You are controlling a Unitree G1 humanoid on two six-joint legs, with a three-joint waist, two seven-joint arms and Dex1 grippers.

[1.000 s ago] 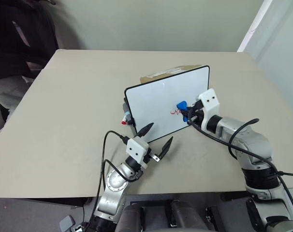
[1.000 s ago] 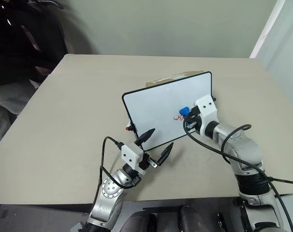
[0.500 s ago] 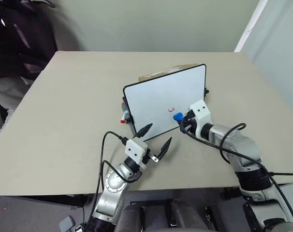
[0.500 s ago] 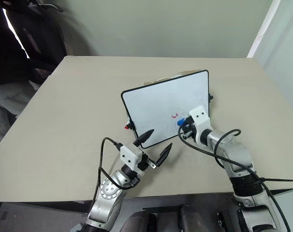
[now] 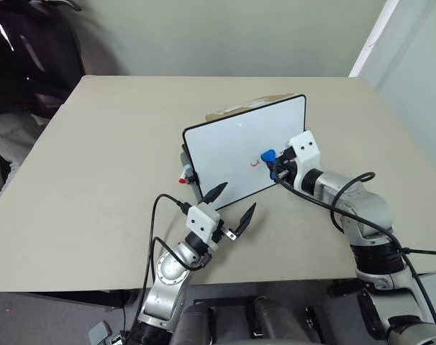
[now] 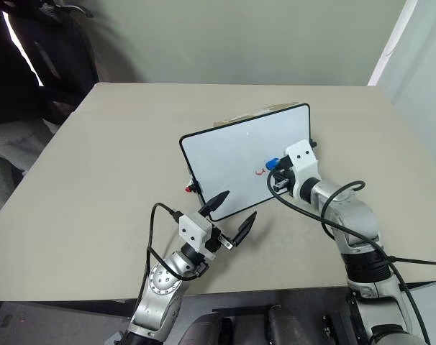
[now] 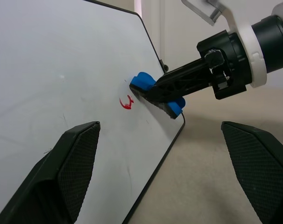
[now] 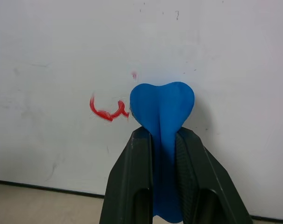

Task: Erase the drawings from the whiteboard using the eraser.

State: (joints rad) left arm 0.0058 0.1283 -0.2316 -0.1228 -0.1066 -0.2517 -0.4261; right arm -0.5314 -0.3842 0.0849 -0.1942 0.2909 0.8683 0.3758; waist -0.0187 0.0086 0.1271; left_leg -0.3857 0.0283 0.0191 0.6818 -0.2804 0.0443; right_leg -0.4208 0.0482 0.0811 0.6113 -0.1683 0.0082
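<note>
Right gripper [image 5: 277, 164] clamped on blue eraser [image 5: 268, 156], pressing it on the tilted whiteboard [image 5: 232, 147] just beside the red drawings [image 5: 255, 163], left gripper [image 5: 231, 205] fingers spread apart, hovering near the whiteboard's lower edge

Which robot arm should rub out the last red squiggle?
The right one, likely. Its right gripper is shut on the blue eraser, pressed to the whiteboard beside the red squiggle. The left gripper is open, holding nothing.

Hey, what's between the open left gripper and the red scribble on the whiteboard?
Only bare whiteboard: in the left wrist view, white surface runs from the left gripper up to the red scribble.
</note>
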